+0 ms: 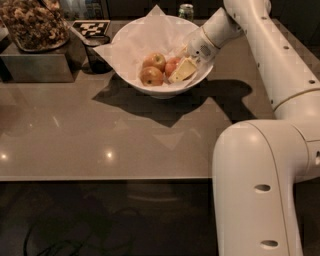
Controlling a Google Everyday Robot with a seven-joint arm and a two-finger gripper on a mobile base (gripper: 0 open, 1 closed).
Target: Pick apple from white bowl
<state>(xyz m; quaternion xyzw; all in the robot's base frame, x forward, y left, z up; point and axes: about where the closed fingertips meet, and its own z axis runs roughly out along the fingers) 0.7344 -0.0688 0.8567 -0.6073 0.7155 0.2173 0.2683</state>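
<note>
The white bowl (131, 75), lined with crumpled white paper, stands on the grey table at the back centre. Three apples lie in it. Two yellower ones are on the left (155, 61) and front left (151, 76). The redder apple (171, 65) lies to their right, partly hidden behind my gripper. My gripper (182, 70) reaches down into the bowl from the right, with its pale tip right against the red apple. It is still closing and holds nothing yet.
A dark box topped with a tray of brown snacks (34, 26) stands at the back left. Beside it are a black-and-white marker tag (91, 27) and a dark cup (98, 52). A green can (186, 10) stands behind the bowl. The table's front edge (100, 177) runs across the frame.
</note>
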